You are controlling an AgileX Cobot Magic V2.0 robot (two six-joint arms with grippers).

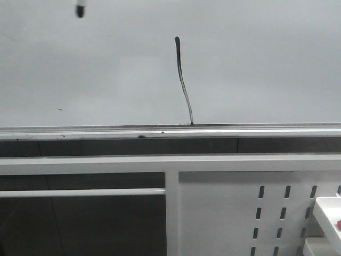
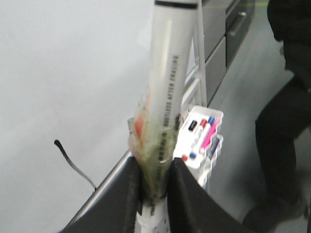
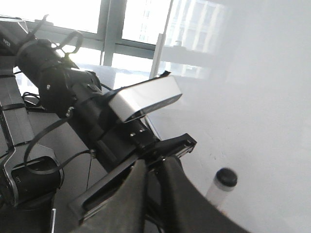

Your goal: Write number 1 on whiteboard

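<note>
Pale whiteboard point(image 1: 256, 64) fills the background — the number 1 point(image 1: 183, 80) stands drawn near centre, toward 12 o'clock of its rail. Left gripper point(image 2: 155, 194) clamps the marker point(image 2: 167, 87), lifted clear — writing apparently done. Right gripper point(image 3: 154, 194) nearly closed, empty.

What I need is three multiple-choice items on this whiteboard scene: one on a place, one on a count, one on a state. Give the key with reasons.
1. Where does the thin black marker stroke on the pale grey-white whiteboard end at the bottom?
A) at the silver metal rail
B) halfway up the board
C) on a slotted panel

2. How many long strokes are on the board?
A) one
B) two
C) three

3. What is the left gripper doing?
A) fingers open, empty
B) fingers shut on the white cylindrical marker
C) out of view

Key:
1 A, the front view shows the stroke running down to the rail.
2 A, only one line is drawn.
3 B, the left wrist view shows the fingers clamping the marker's barrel.
</note>
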